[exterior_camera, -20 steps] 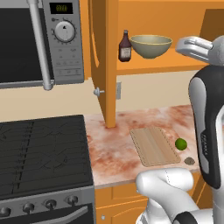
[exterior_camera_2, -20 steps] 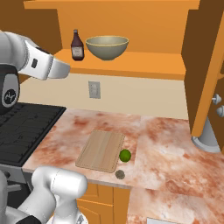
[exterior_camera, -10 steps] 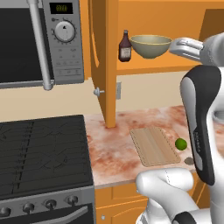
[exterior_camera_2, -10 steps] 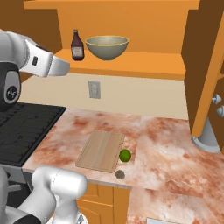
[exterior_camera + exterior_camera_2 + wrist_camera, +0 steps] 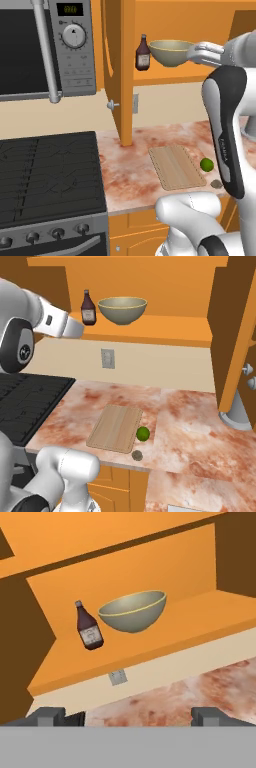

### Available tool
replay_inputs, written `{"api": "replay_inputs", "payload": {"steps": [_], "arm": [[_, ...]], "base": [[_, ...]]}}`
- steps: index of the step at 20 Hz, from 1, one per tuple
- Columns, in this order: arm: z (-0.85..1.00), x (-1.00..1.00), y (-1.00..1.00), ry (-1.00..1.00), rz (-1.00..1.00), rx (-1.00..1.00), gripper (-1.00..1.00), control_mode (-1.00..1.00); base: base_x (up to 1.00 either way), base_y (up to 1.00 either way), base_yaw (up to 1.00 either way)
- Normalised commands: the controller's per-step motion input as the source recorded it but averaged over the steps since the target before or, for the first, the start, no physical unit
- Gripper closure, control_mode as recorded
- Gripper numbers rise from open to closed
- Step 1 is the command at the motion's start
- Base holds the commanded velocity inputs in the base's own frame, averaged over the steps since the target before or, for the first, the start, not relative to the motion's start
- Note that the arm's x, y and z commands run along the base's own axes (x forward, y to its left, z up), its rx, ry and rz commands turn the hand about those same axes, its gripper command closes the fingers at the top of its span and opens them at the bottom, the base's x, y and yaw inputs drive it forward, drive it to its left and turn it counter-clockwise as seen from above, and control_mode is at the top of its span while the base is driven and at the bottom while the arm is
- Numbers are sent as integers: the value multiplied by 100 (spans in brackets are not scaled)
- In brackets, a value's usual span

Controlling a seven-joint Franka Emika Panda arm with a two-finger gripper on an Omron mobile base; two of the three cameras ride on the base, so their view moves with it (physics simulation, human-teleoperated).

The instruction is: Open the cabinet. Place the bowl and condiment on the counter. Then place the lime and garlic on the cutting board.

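Spread wide and holding nothing, the two-finger gripper (image 5: 129, 717) hangs level with the open orange wooden wall cabinet (image 5: 120, 572), its dark finger tips well apart. Straight ahead on the smooth shelf sits the wide, glossy olive-beige bowl (image 5: 132, 611), round and deep — the small dark brown bottle with narrow neck and pale label (image 5: 88, 627) stands just beside it. Below the gripper lies the marbled reddish-brown and cream counter (image 5: 185, 421), bearing the thin tan wooden cutting board (image 5: 116, 427); the bright green lime (image 5: 143, 433) touches its edge, the dull grey-brown garlic (image 5: 136, 456) nearby.

— What sort of room is this?
— A kitchen: microwave (image 5: 47, 47) upper left, black stove (image 5: 50, 175) beneath it, marbled counter (image 5: 190, 426), orange cabinets (image 5: 150, 286) above.
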Motion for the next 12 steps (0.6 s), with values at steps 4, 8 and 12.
{"api": "replay_inputs", "payload": {"steps": [4, 8, 12], "arm": [[-4, 14, 6, 6, 13, 0, -100, -100], [0, 11, 14, 1, 10, 0, -100, -100], [0, 5, 23, 0, 5, 0, -100, -100]], "base": [[0, 0, 0], [0, 0, 0], [0, 0, 0]]}}
